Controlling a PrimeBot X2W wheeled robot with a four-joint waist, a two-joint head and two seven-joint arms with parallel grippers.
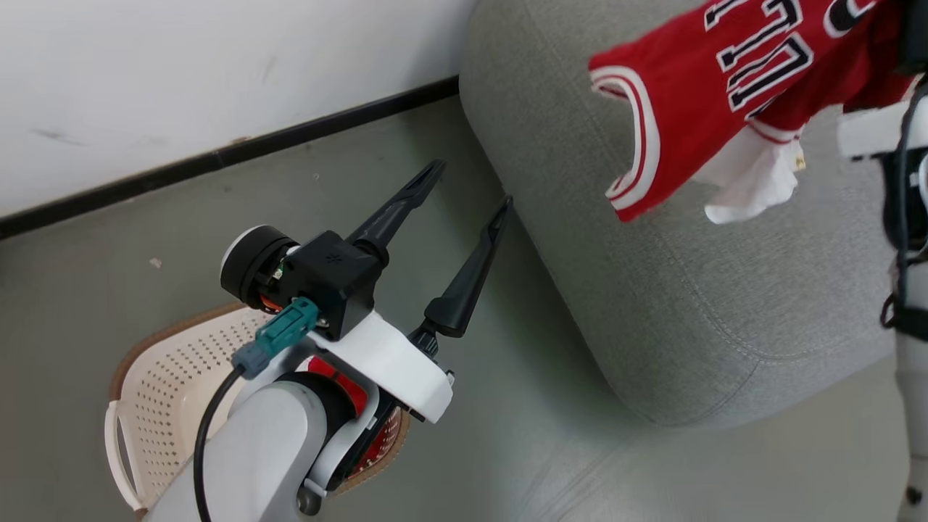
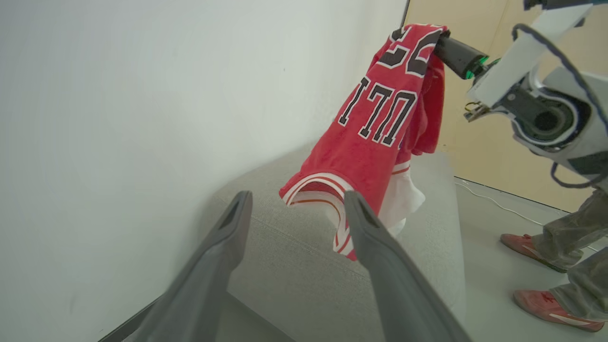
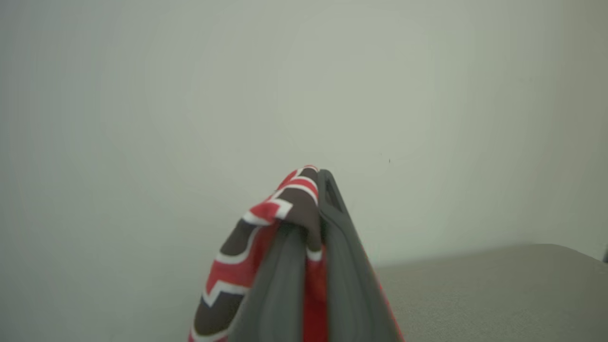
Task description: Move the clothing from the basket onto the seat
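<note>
Left arm: my pale forearm rose from the bottom left of the head view, the wrist turned so the left gripper (image 1: 473, 185) pointed up and to the right, toward the rounded corner of the seat (image 1: 652, 290)
Left pincer: released, its two long dark fingers spread wide with nothing between them, the tips over the floor just short of the seat's edge
Right arm: in the left wrist view I saw it reach in from the upper right, held high above the seat
Right pincer: the right gripper (image 3: 316, 183) was clenched on a bunch of the jersey (image 3: 247, 256), with cloth squeezed between the fingers and folded over the left one
Jersey: it hung from that grip in the upper right of the head view, lettering showing and a striped armhole lowest, over the seat cushion; I could not tell whether it touched the cushion
White cloth (image 1: 747, 181): it hung below the jersey's lower edge; I could not tell which garment it belonged to
Basket (image 1: 167, 341): on the floor at the lower left of the head view, largely behind my left forearm
Red cloth (image 1: 377, 442): a patch showed inside the basket beside my wrist, too hidden to name
Person: two red shoes (image 2: 527, 244) and trouser legs stood on the floor at the lower right of the left wrist view
</note>
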